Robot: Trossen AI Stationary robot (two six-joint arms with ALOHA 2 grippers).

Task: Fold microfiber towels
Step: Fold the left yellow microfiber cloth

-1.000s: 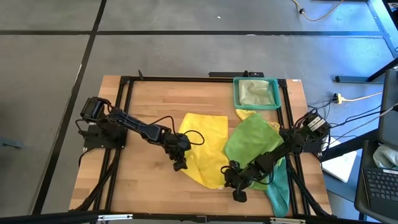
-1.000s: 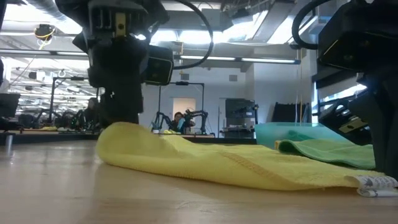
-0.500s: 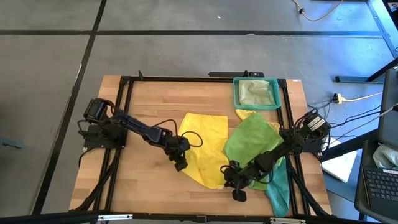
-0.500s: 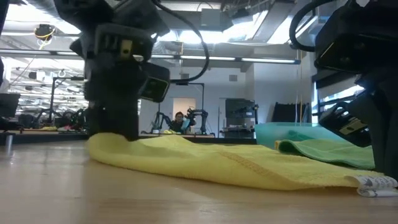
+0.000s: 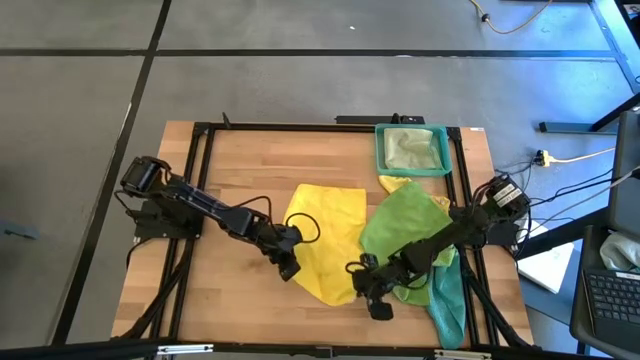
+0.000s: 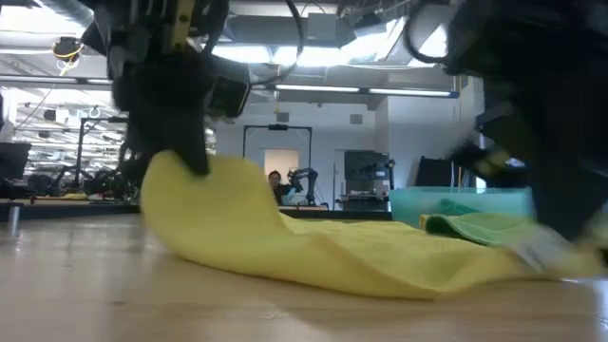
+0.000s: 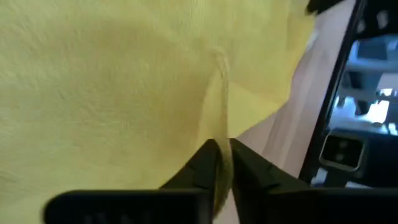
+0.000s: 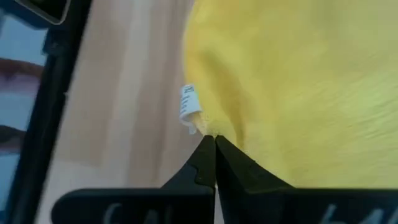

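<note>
The yellow towel (image 5: pixel 328 240) lies mid-table, pinched at two near corners. The left gripper (image 7: pixel 222 163) is clamped on a fold of its edge, lifting that corner into a soft hump, as the low view shows. The right gripper (image 8: pixel 213 149) is closed on the corner beside the label (image 8: pixel 189 107). The cloth looks light, limp and a little clingy; it drapes from each pinch and will likely sag between them, so corners or hems seem the surest hold. The green towel (image 5: pixel 400 228) lies just behind the right gripper, overlapping the yellow one.
</note>
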